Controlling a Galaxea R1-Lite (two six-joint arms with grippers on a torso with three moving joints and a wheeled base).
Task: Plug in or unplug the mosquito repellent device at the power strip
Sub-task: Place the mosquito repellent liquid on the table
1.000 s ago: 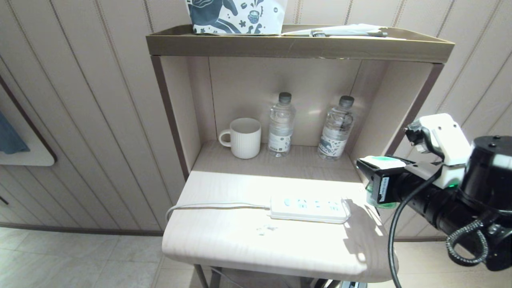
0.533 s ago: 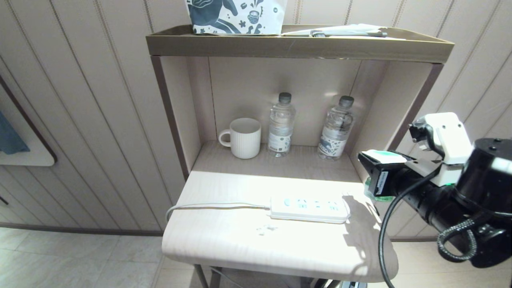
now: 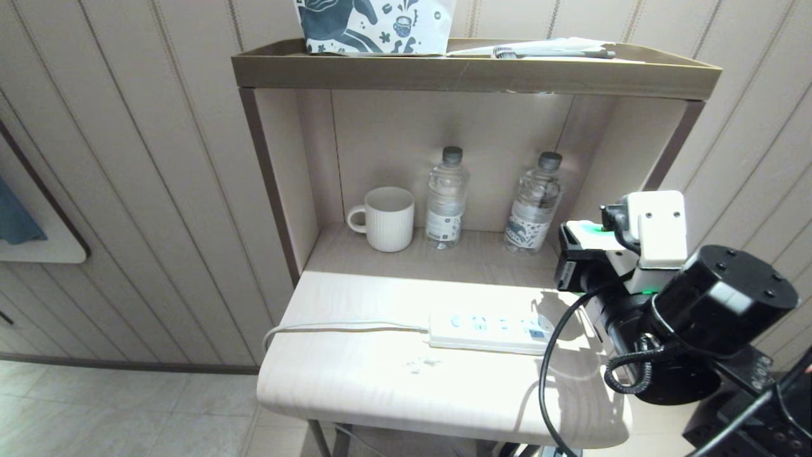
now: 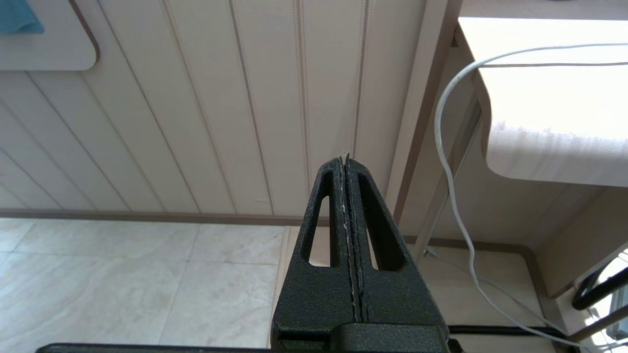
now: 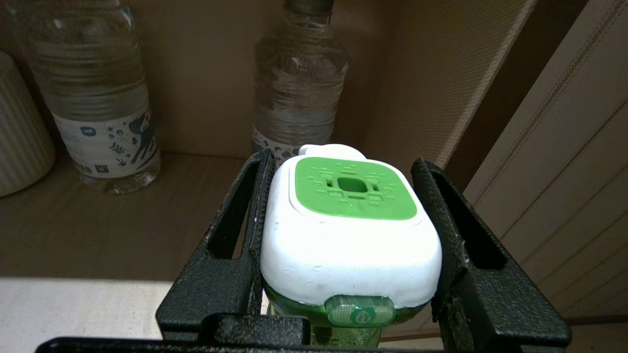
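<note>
Right gripper (image 5: pixel 343 235), jaws clamped on the mosquito repellent device (image 5: pixel 351 230), hovers at 2 o'clock from the power strip (image 3: pixel 488 331) on the table (image 3: pixel 380 381); left gripper (image 4: pixel 346 206) clenched, empty.

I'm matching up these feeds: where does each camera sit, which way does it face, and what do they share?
Head view: high on the robot, looking down at the shelf table and power strip; the right arm shows.
Left wrist view: behind the shut left hand, low beside the table, facing wall and floor.
Right wrist view: behind the right hand, which grips the mosquito repellent device, facing the shelf.
Shared: head and right wrist views both show the water bottles; head and left wrist views share the cord.
</note>
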